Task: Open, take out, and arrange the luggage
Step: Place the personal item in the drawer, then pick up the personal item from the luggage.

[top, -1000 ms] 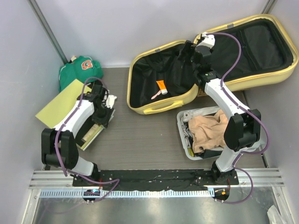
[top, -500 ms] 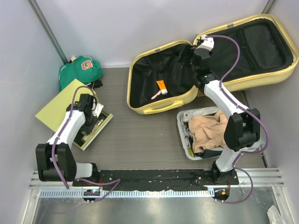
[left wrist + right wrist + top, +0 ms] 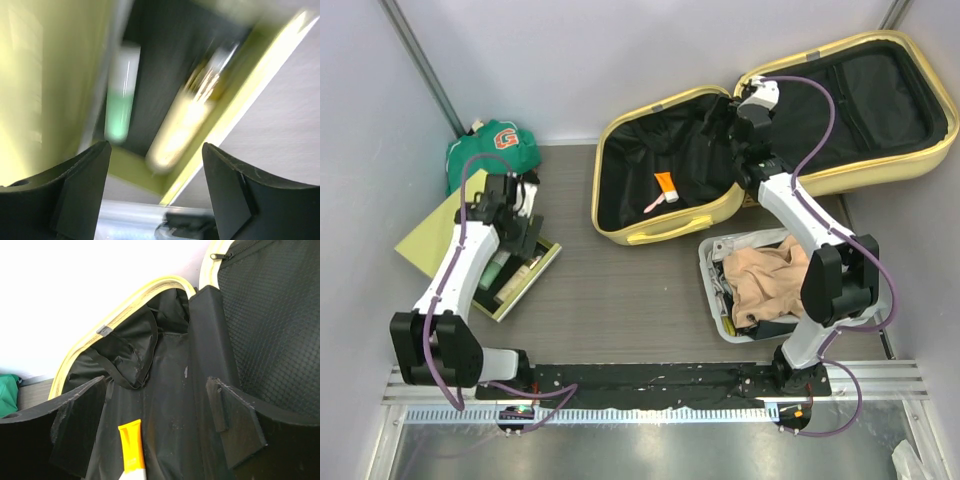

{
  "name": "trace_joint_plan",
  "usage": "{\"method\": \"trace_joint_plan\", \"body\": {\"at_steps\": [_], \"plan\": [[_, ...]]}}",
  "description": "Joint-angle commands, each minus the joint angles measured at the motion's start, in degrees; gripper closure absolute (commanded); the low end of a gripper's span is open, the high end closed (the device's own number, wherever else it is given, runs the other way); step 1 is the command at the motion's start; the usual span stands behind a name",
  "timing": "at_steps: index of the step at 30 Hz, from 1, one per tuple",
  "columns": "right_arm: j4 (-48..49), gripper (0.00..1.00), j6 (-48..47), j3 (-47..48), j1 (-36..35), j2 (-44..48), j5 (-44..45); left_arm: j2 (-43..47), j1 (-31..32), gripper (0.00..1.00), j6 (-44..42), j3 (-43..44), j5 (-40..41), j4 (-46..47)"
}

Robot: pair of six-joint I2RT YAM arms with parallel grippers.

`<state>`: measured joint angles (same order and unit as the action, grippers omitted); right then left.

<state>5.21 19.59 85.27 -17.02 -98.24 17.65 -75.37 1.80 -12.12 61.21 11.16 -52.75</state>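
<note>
- Two halves of the luggage (image 3: 660,235) lie spread open at the far right of the table (image 3: 620,300). The nearer-left half lies flat and the far-right half runs off toward the right wall.
- The black lining is exposed in both halves. An orange tube (image 3: 665,185) lies in the left half with a small white item (image 3: 653,204) touching its near end.
- The right gripper (image 3: 718,112) hovers over the far right part of the left half, close to the hinge between the halves. Its jaws are spread wide and hold nothing.
- The right wrist view shows the pale yellow rim (image 3: 125,305) curving ahead of the right gripper (image 3: 157,405). The orange tube (image 3: 131,445) lies to the near left of the fingers.
- The left gripper (image 3: 535,243) is well apart from the luggage, at the left of the table, over the open yellow-green box (image 3: 430,240).
- In the blurred left wrist view the left gripper (image 3: 155,155) has its fingers wide apart with nothing between them. A green-and-white tube (image 3: 120,95) and a pale bottle (image 3: 180,125) lie in the box below.
- A green garment (image 3: 490,150) sits in the far left corner.
- A grey bin (image 3: 712,290) holding beige cloth (image 3: 765,275) stands just near of the luggage, on the right.
</note>
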Motion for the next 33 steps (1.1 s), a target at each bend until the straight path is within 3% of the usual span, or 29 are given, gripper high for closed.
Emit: {"method": "trace_joint_plan", "body": {"at_steps": [1, 3, 4, 7, 11, 16, 20, 28, 33], "plan": [[0.2, 0.12, -4.8, 1.7, -0.5, 3.1, -2.7, -4.8, 6.2, 0.22, 11.7, 12.2, -9.2, 4.3], [-3.5, 0.13, -10.3, 7.2, -2.5, 1.2, -5.0, -7.9, 10.2, 0.22, 12.4, 17.1, -9.9, 6.2], [-10.5, 0.13, -15.9, 10.0, -3.5, -1.9, -5.4, -9.4, 11.0, 0.22, 13.9, 18.6, -9.9, 7.0], [-18.4, 0.13, -25.1, 16.9, -8.5, -5.6, -2.2, -15.4, 12.5, 0.25, 15.8, 23.5, -10.8, 7.7], [-24.4, 0.13, -28.8, 21.7, -13.7, -11.0, 1.9, -18.4, 12.6, 0.23, 18.9, 27.8, -9.2, 8.1], [-40.1, 0.13, -26.5, 34.4, -16.4, -20.7, 2.4, -18.3, 12.6, 0.2, 18.7, 29.8, -7.7, 8.8], [-50.7, 0.15, -23.9, 44.1, -16.4, -28.7, 3.0, -17.2, 12.2, 0.16, 23.4, 29.4, -6.3, 9.5], [-57.0, 0.2, -21.0, 47.0, -16.3, -34.8, 7.0, -15.2, 11.0, 0.11, 24.2, 28.2, -6.9, 11.0], [-57.9, 0.29, -20.9, 47.4, -15.9, -37.6, 8.5, -14.5, 10.9, 0.11, 23.9, 26.8, -8.1, 11.9]]}}
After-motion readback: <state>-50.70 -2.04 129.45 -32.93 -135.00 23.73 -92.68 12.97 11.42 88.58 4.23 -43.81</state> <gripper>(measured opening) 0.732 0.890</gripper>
